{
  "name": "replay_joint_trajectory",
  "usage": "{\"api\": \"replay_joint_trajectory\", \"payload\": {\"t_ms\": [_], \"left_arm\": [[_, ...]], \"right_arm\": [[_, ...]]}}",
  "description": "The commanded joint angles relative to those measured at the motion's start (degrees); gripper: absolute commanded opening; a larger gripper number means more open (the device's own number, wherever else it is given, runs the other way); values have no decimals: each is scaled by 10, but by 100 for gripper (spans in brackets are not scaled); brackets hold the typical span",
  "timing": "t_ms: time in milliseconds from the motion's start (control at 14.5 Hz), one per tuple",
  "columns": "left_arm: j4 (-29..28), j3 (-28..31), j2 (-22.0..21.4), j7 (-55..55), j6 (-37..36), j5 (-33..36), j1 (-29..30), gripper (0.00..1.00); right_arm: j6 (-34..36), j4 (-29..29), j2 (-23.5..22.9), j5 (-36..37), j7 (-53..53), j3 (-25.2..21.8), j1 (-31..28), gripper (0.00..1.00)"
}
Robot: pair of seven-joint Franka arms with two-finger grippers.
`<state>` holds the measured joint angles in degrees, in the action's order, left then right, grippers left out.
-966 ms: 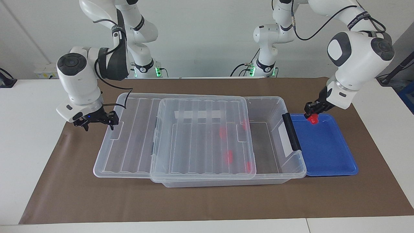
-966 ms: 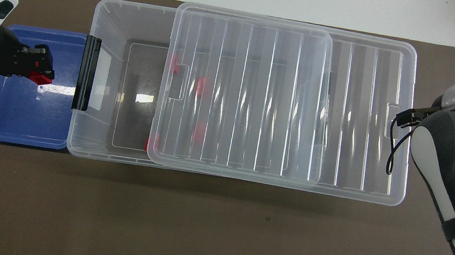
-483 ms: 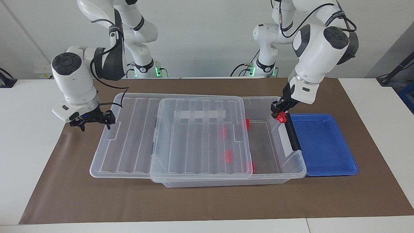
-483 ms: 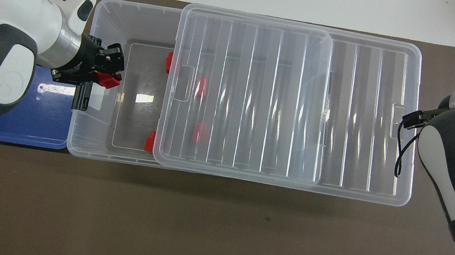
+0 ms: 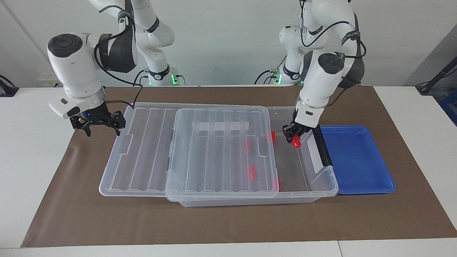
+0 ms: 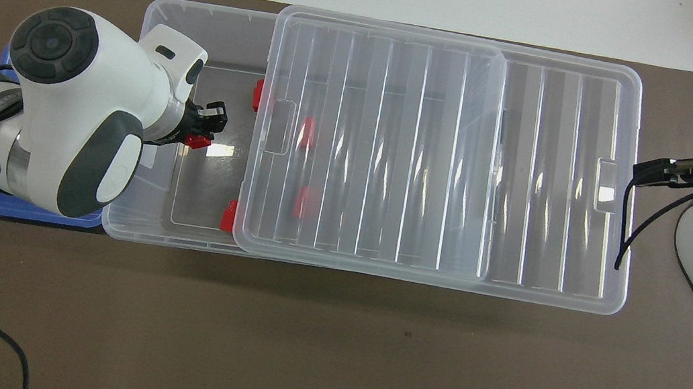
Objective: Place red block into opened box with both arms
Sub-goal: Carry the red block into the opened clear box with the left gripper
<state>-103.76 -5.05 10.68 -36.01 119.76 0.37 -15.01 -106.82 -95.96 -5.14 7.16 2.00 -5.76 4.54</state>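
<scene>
Carried from blue tray [image 5: 357, 160], one red block [image 5: 296, 142] clamped in left pincer [image 5: 292, 137] over opened box [image 5: 323, 185], four blocks inside, right pincer [image 5: 98, 123] spread.

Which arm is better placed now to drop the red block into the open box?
Left: its pincer holds the block over the box opening. The right pincer is open at the lid's end.

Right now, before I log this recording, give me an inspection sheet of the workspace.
Surface: brown mat on white table.
Job's things: opened box, its lid slid partway off; red block held over the uncovered end; four more red blocks inside.
Clutter: blue tray, holding nothing.
Grippers: left gripper shut on red block; right gripper open at lid's edge.
Cables: black cables along both arms.
Surroundings: white wall.
</scene>
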Motion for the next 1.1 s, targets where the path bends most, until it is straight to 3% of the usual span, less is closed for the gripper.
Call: {"api": "replay_joint_trajectory", "payload": {"t_ms": [0, 345, 483, 759, 828, 1034], "left_arm": [[-14, 8, 37, -5, 56, 33, -26, 0], [-24, 8, 96, -1, 113, 81, -23, 0], [-44, 8, 98, 1, 143, 89, -17, 0], [-95, 8, 98, -1, 208, 89, -5, 0], [-95, 8, 97, -1, 204, 89, -6, 6], [-94, 8, 97, -6, 202, 89, -7, 66]], "right_arm": [[24, -5, 41, -38, -59, 3, -2, 100], [183, 57, 61, -51, -93, 3, -1, 100], [177, 25, 79, -51, -87, 3, -5, 100], [173, 20, 80, -51, -69, 2, -7, 100], [173, 20, 80, -51, -70, 2, -7, 100], [171, 16, 81, -51, -69, 2, -7, 100]]}}
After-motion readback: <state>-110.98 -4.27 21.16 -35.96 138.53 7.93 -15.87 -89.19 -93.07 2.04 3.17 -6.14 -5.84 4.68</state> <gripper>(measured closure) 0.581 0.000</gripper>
